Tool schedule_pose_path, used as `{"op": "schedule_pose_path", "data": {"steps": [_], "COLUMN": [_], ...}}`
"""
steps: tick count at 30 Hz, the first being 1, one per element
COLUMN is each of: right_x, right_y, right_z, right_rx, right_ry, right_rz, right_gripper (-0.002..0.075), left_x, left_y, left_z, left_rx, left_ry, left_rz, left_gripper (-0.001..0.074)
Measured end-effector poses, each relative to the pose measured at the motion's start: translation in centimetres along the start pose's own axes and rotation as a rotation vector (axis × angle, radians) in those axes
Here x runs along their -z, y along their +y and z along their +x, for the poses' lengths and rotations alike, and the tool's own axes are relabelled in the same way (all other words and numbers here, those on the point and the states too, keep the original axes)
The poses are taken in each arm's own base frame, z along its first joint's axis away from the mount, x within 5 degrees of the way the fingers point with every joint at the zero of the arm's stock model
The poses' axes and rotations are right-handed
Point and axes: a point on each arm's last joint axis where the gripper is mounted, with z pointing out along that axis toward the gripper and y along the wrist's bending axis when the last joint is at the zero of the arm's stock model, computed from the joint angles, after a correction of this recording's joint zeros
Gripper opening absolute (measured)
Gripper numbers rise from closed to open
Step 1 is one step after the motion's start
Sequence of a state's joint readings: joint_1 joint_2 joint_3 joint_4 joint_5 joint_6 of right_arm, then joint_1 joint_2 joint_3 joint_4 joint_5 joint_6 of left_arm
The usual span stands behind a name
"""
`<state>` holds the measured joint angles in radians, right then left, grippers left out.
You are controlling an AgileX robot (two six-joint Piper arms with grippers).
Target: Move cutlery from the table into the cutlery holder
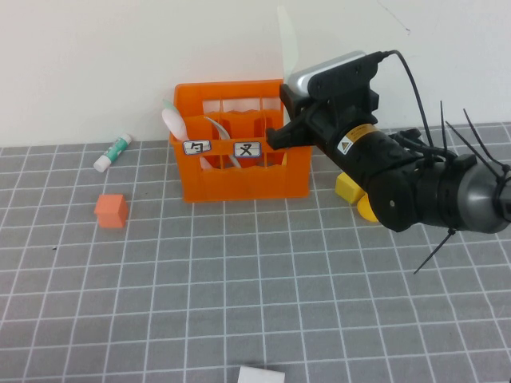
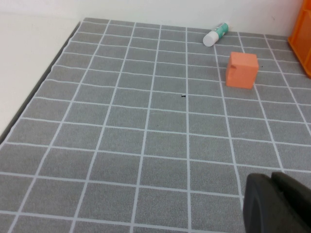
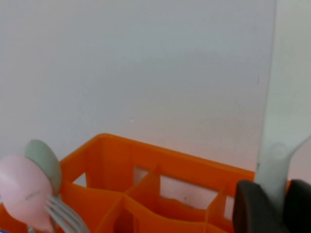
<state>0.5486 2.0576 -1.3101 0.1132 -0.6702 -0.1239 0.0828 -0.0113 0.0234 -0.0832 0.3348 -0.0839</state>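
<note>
Right gripper (image 1: 281, 137), knife (image 1: 288, 40), over holder (image 1: 239, 171).

Bright even light, soft shadows, slight blur

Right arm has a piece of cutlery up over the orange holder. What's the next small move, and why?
Probably open the gripper and let it drop in. The right gripper grips a pale utensil upright above the orange holder's right end, not yet inside a compartment. The left gripper is parked low over the mat.
</note>
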Motion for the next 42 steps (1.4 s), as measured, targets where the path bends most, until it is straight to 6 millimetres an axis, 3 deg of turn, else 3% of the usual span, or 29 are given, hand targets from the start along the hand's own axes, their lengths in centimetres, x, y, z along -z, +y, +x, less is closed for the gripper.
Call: {"op": "schedule_pose_path", "data": {"steps": [7, 14, 18, 23, 27, 31, 36, 42], "right_x": [0.0, 0.0, 0.0, 1.3, 4.0, 7.7, 13.7, 20.7], "right_y": [-0.8, -0.8, -0.7, -0.1, 0.6, 0.9, 0.4, -0.4], "right_z": [0.0, 0.0, 0.0, -1.8, -4.3, -5.4, -7.2, -8.8], "right_rx": [0.009, 0.008, 0.012, 0.037, 0.061, 0.078, 0.084, 0.174], "right_ry": [0.0, 0.0, -0.001, -0.03, -0.071, -0.072, -0.104, -0.164], "right_rz": [0.016, 0.015, 0.006, -0.026, -0.063, -0.09, -0.093, -0.077], "right_gripper": [0.0153, 0.026, 0.0275, 0.0279, 0.025, 0.0159, 0.0029, 0.0001], "left_x": [0.0, 0.0, 0.0, 0.0, 0.0, 0.0, 0.0, 0.0], "left_y": [0.0, 0.0, 0.0, 0.0, 0.0, 0.0, 0.0, 0.0], "left_z": [0.0, 0.0, 0.0, 0.0, 0.0, 0.0, 0.0, 0.0], "left_rx": [0.0, -0.002, -0.002, -0.002, -0.002, -0.002, -0.002, -0.002], "left_ry": [0.0, 0.0, 0.0, 0.0, 0.0, 0.0, 0.0, 0.0], "left_rz": [0.0, 0.0, 0.0, 0.0, 0.0, 0.0, 0.0, 0.0], "left_gripper": [-0.0001, -0.0001, -0.0001, -0.0001, -0.0001, -0.0001, -0.0001, -0.0001]}}
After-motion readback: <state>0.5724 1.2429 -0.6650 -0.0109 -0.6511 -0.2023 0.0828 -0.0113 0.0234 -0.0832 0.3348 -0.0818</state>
